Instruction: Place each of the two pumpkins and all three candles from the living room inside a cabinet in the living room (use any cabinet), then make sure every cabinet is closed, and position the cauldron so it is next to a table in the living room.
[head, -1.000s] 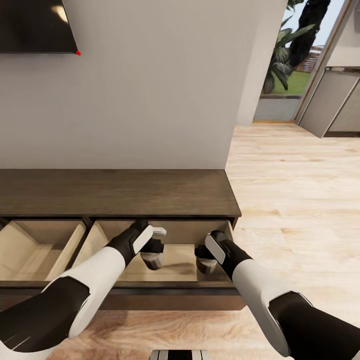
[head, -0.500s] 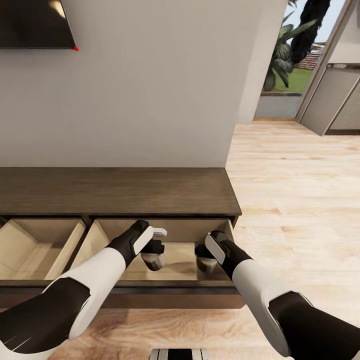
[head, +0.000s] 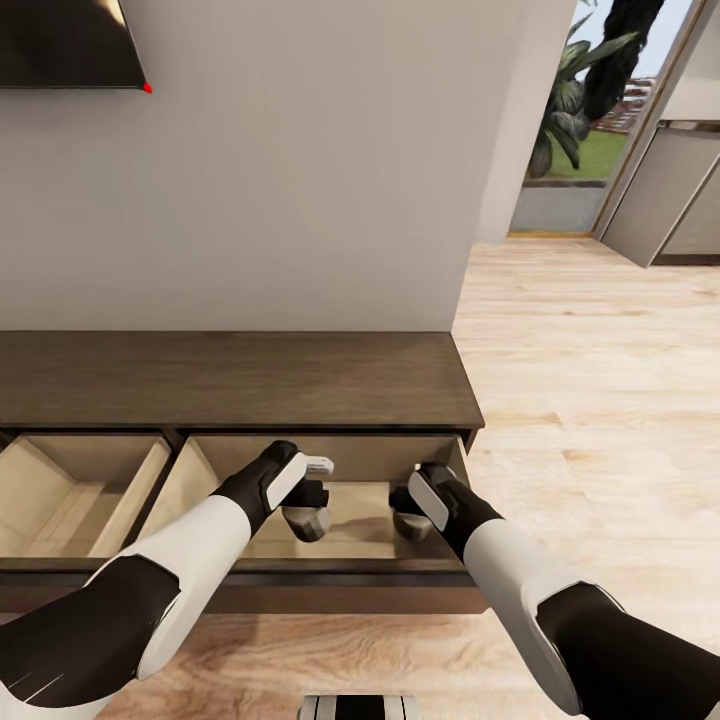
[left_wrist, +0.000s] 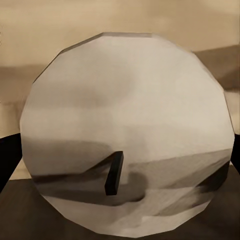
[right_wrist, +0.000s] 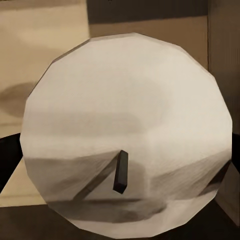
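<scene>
Candles sit pinched in both your grippers, left gripper (head: 308, 512) and right gripper (head: 412, 518), directly above the cabinet's (head: 240, 382) open drawer (head: 350, 535); lower straight down.

My arms wear glossy white shells over black segments; each black wrist carries a pale grey plate.

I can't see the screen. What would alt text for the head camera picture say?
Two white-and-black robot arms reach into an open drawer of a long dark wood cabinet against a pale wall, the left claw and right claw each holding a stubby grey candle over the beige drawer floor. A second drawer stands open on the left; light wood flooring runs right.
</scene>
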